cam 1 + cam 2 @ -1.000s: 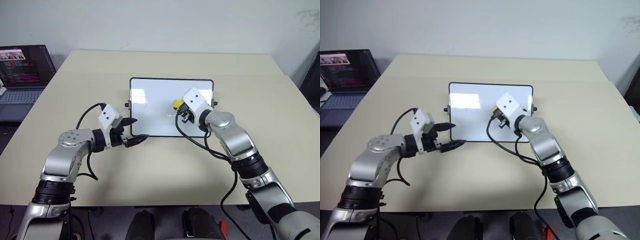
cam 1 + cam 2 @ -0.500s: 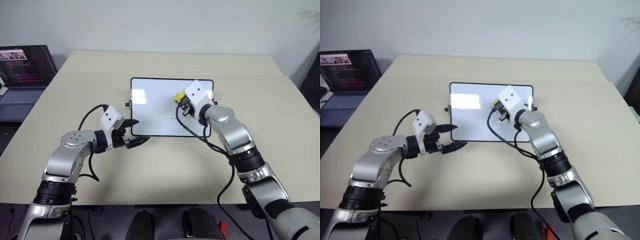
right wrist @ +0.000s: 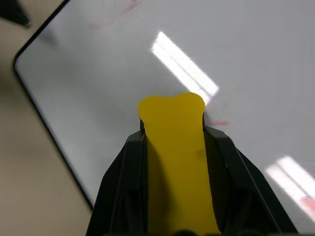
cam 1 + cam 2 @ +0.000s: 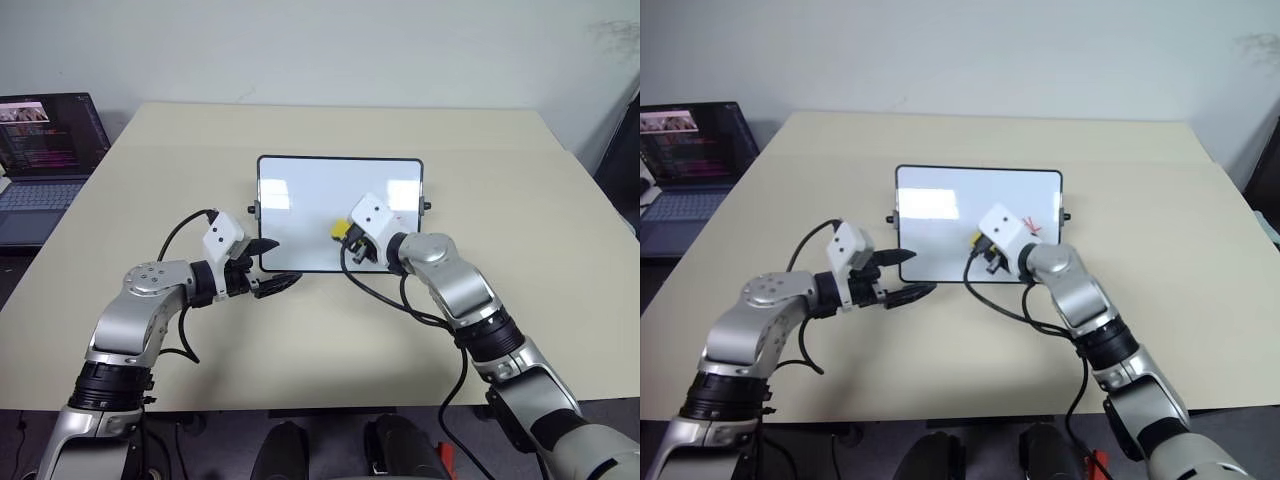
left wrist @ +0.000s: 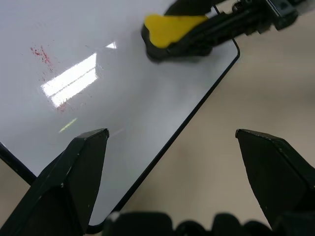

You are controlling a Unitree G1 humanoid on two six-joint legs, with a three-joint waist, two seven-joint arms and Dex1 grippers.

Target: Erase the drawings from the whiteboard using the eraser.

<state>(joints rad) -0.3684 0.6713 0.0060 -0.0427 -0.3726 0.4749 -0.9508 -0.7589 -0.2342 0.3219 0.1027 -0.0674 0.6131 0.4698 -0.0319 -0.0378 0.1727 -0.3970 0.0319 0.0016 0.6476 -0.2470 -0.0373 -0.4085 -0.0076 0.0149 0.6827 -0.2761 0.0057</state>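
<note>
The right tool point(image 4: 982, 243) is clamped on the eraser point(image 4: 341, 230), pressing it flat on the whiteboard point(image 4: 300, 190), probably so its dark underside rubs the surface. One red drawing point(image 4: 1032, 228) sits just beyond that tool, toward the board's right edge, not yet wiped. The left tool point(image 4: 272, 264) stands wide and empty at the board's near left corner, likely to steady it on the desk point(image 4: 330, 340).
</note>
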